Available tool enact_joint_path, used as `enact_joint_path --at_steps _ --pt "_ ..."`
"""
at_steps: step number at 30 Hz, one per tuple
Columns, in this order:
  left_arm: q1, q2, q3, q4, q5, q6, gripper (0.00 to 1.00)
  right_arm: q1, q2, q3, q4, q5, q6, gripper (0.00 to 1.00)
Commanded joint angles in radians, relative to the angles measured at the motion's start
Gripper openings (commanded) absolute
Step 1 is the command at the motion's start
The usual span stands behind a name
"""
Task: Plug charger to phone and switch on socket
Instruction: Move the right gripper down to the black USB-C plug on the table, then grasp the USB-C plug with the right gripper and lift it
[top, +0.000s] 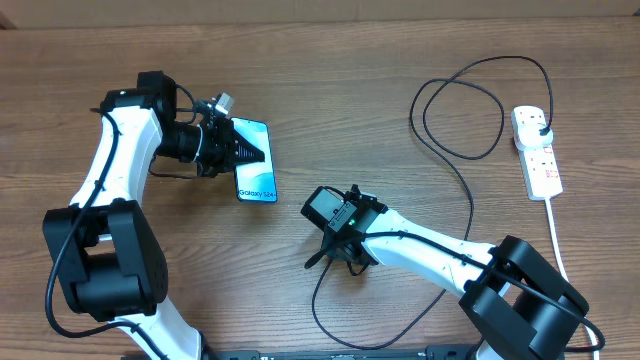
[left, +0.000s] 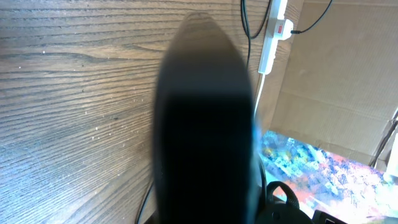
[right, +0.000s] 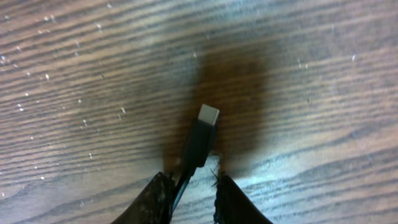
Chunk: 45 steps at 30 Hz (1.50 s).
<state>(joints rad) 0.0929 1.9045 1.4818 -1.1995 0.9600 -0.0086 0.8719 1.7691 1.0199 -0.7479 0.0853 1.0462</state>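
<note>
The phone (top: 256, 172) has a light blue screen with "Galaxy S24" text at its near end. My left gripper (top: 240, 150) is shut on its far half and holds it tilted at centre left. In the left wrist view the phone (left: 205, 124) is a dark blur filling the middle. My right gripper (top: 338, 256) is part open around the charger cable just behind its connector (right: 200, 138), whose metal tip points away over the wood. The black charger cable (top: 470, 205) loops back to its plug (top: 540, 125) in the white socket strip (top: 540, 165) at far right.
The socket strip also shows in the left wrist view (left: 268, 50), with a red switch. A cardboard wall (left: 336, 74) stands beyond the table edge. The strip's white cord (top: 560, 240) runs toward the front right. A cable loop (top: 318, 305) lies near the front edge.
</note>
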Motion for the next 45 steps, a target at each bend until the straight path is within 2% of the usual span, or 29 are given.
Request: enact_joint_path --at_steps 1,4,10,15,18,22,29,33,38,43,45 --pt "-0.003 -0.001 0.026 -0.001 0.023 0.006 0.04 0.0 0.0 0.025 -0.007 -0.027 0.078 0.28" --pt "-0.003 -0.001 0.026 0.0 0.023 0.006 0.04 0.003 0.0 0.021 -0.006 -0.023 0.122 0.32" --pt "-0.003 -0.001 0.026 -0.004 0.024 0.01 0.04 0.003 0.017 0.011 -0.002 0.01 0.136 0.31" --pt "-0.003 -0.001 0.026 -0.005 0.024 0.013 0.04 0.003 0.017 0.003 0.002 0.01 0.171 0.21" --pt "-0.003 -0.001 0.026 -0.005 0.024 0.013 0.04 0.003 0.017 -0.006 0.007 0.013 0.185 0.19" --pt "-0.003 -0.001 0.026 -0.004 0.023 0.013 0.04 0.003 0.017 -0.008 0.005 0.021 0.184 0.04" --pt "-0.001 -0.001 0.026 -0.008 -0.09 0.006 0.04 -0.006 0.0 -0.001 -0.022 -0.004 0.119 0.04" --pt "0.011 -0.001 0.026 -0.012 0.039 0.031 0.04 -0.045 -0.08 0.01 -0.073 -0.054 0.001 0.04" --pt "0.032 -0.001 0.026 -0.018 0.285 0.179 0.04 -0.086 -0.263 0.01 -0.071 -0.123 -0.229 0.04" --pt "0.047 -0.001 0.026 -0.047 0.481 0.297 0.04 -0.081 -0.434 0.009 0.043 -0.397 -0.468 0.04" --pt "0.047 -0.001 0.026 -0.06 0.527 0.326 0.04 -0.071 -0.466 0.009 0.042 -0.431 -0.523 0.04"
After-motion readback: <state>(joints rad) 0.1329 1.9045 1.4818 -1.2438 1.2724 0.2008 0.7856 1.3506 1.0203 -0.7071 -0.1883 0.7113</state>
